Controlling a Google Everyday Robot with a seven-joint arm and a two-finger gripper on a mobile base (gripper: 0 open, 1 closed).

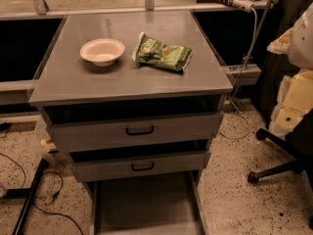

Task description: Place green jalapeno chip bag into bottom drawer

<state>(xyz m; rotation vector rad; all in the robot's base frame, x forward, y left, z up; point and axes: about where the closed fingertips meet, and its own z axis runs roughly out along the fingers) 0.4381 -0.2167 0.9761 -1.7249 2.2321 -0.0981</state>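
- The green bag (164, 54) lies flat and crinkled on the cabinet top (132, 82), right of the middle, its long side running from back-left to front-right
- A white bowl (102, 51) stands upright just left of the bag, near it but not touching
- The bottom drawer (144, 204) is pulled out toward the camera below the two upper ones; its grey floor and low side walls show, and its front end runs out of the picture
- The top drawer (98, 131) and middle drawer (102, 169) each carry a black handle and show a dark gap above the front panel
- The bag is well apart from the bottom drawer, up on the cabinet top
- The gripper is in view at the right edge, and it is fully open
- A black chair base (276, 155) stands on the speckled floor (234, 199) to the right; dark cables (49, 199) lie on the floor to the left
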